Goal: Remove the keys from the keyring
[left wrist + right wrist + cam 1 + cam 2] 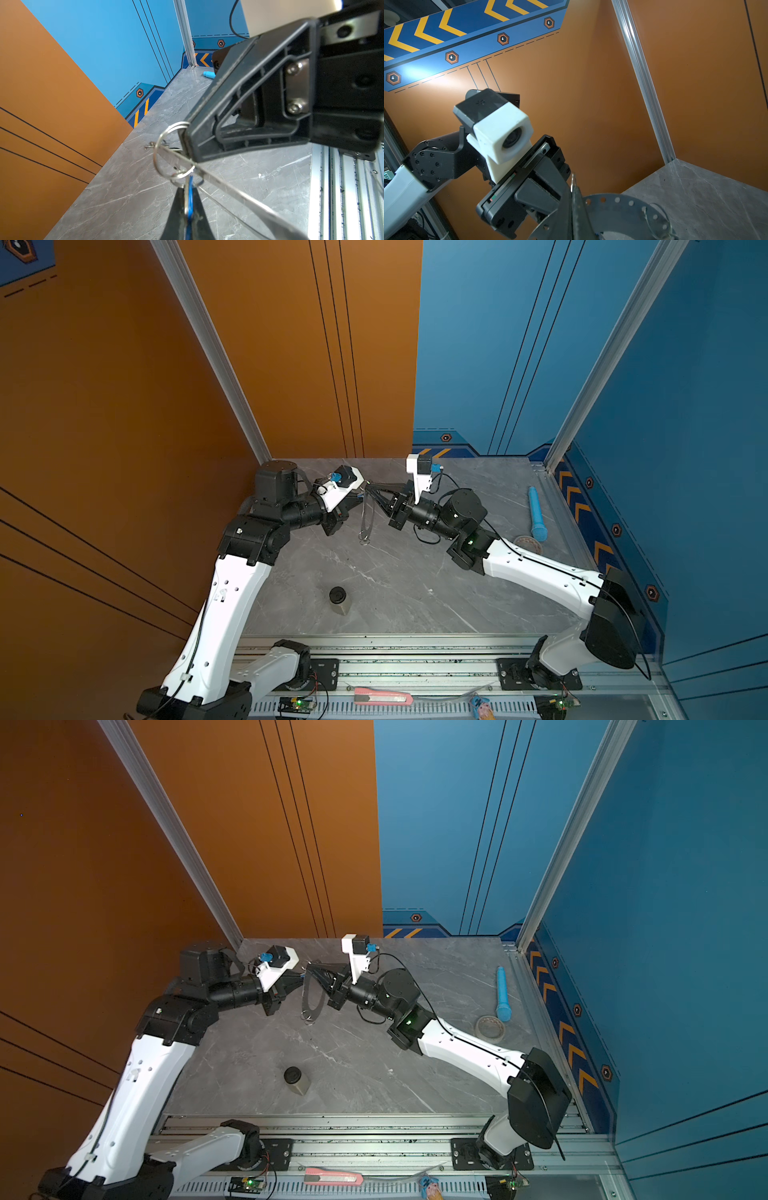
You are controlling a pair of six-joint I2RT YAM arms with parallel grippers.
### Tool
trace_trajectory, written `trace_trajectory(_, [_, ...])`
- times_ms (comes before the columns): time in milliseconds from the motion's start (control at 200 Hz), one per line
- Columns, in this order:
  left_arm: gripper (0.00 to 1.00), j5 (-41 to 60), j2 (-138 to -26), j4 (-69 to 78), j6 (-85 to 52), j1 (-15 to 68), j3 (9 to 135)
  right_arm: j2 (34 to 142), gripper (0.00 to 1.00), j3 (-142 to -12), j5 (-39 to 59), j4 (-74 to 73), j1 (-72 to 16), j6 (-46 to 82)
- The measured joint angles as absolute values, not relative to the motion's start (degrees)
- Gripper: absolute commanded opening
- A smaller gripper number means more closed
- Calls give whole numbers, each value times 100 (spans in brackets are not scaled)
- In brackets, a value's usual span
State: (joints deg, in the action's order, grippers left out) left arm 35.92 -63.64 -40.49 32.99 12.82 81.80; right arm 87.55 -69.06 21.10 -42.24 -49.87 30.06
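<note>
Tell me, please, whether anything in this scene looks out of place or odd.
Only what looks like a pink box cutter lying on the front cable tray, off the tabletop. The keyring held above it suits the task.

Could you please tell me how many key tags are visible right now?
1: a blue key tag, pinched in the left claw beside the keyring; others may be hidden.
</note>
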Motion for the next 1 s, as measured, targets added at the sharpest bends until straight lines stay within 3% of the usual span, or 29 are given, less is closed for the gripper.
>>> trace_trajectory(230, [0, 3581, -6353, -4056, 3282, 1282, 8211, 8755, 0, -6855, 2115, -4259, -4971, 2823])
trace_trajectory(636, [0, 3586, -6274, -4088, 3251, 1240, 8534, 8757, 17, -6687, 2349, -4289, -4860, 2620])
trace_trajectory(781, [0, 3590, -6298, -4091, 3251, 1151, 8545, 8759, 9, -6694, 2495, -4139, -4842, 2438])
trace_trajectory(996, [0, 3607, -6344, -4093, 3245, 976, 8552, 8665, 10, -6661, 2565, -3588, -4619, 2071])
